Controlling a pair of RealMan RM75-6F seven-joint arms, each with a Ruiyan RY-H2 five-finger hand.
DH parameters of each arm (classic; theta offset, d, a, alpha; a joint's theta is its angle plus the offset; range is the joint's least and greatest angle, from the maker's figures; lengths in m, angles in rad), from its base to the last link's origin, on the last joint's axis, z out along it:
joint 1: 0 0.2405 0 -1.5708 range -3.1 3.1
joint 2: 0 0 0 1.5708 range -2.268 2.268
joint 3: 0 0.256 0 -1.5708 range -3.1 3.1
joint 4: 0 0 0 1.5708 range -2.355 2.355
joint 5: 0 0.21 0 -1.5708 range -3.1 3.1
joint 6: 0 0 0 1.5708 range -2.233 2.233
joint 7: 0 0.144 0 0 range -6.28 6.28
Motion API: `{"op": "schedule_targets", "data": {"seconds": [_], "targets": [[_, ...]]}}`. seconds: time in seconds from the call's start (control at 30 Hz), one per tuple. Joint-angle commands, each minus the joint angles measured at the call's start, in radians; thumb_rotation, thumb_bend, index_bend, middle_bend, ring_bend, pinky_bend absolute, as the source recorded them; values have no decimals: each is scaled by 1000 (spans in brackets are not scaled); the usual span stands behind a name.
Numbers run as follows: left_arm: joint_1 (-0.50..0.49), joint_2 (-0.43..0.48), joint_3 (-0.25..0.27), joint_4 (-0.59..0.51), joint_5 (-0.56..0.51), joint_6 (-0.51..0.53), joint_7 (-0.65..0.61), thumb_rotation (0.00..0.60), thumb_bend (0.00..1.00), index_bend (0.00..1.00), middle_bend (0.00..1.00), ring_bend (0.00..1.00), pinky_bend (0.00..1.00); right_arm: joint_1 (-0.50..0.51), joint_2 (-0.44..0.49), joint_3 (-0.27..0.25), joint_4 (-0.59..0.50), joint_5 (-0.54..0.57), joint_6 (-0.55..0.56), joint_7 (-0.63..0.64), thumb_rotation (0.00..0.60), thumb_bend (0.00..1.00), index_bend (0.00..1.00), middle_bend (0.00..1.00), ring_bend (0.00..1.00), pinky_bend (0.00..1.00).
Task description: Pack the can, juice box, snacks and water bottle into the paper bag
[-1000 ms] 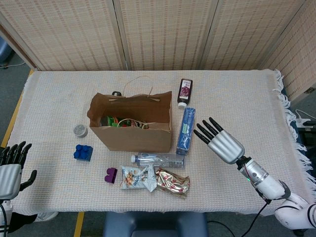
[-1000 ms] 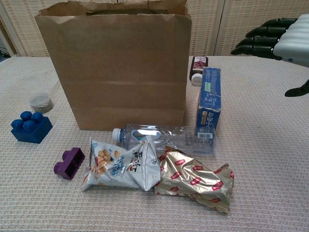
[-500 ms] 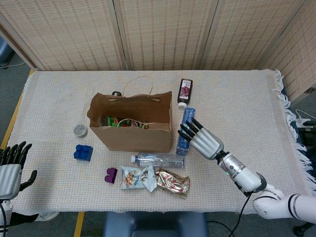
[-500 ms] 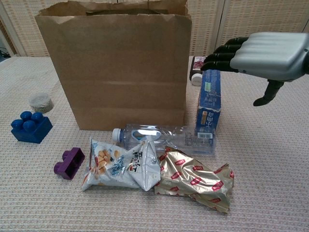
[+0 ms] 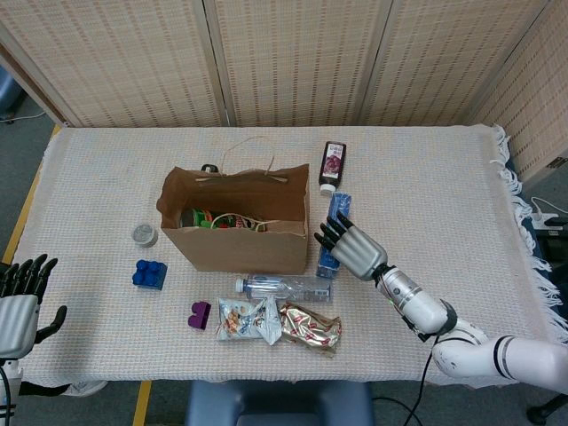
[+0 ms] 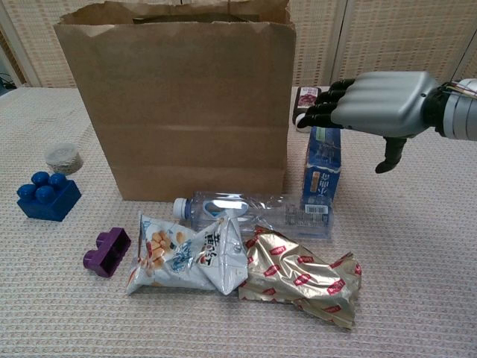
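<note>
Right robot hand (image 6: 376, 104) open over juice box (image 6: 323, 165), holding nothing, beside paper bag (image 6: 179, 97); left robot hand (image 5: 19, 306) open, empty, at desk (image 5: 426, 191) edge

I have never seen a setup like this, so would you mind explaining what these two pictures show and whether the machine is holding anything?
This is a two-armed robot with humanlike hands, working at a cloth-covered table. The head view looks down from above; the chest view looks across the table from low down.

An open paper bag stands in the middle, with some items inside. To its right stands a blue juice box, with a small dark bottle behind it. In front lie a water bottle and two snack packs. Left of the bag are a small round tin, a blue block and a purple block.

The right hand hovers, fingers spread, over the juice box, holding nothing. The left hand waits open at the table's near left edge.
</note>
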Motion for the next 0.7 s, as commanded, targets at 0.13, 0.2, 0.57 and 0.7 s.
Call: {"op": "schedule_targets", "data": {"seconds": [0.13, 0.2, 0.57, 0.7], "targets": [[0, 1, 0, 0, 0, -1, -2, 600, 375, 67, 0, 0, 0, 42, -45, -4, 31, 63, -39, -58, 600, 11, 0, 71, 4, 77], [0, 1, 0, 0, 0, -1, -4, 600, 374, 66, 0, 0, 0, 52, -60, -6, 38, 74, -41, -76, 600, 10, 0, 89, 14, 77], [0, 3, 1, 1, 1, -3, -16, 600, 374, 67, 0, 0, 0, 108, -121, -31, 82, 196, -46, -187, 600, 11, 124, 303, 222, 79], [-1, 4, 1, 3, 3, -3, -22, 600, 374, 67, 0, 0, 0, 114, -101, -56, 61, 224, -38, -210, 600, 79, 315, 469, 437, 158]]}}
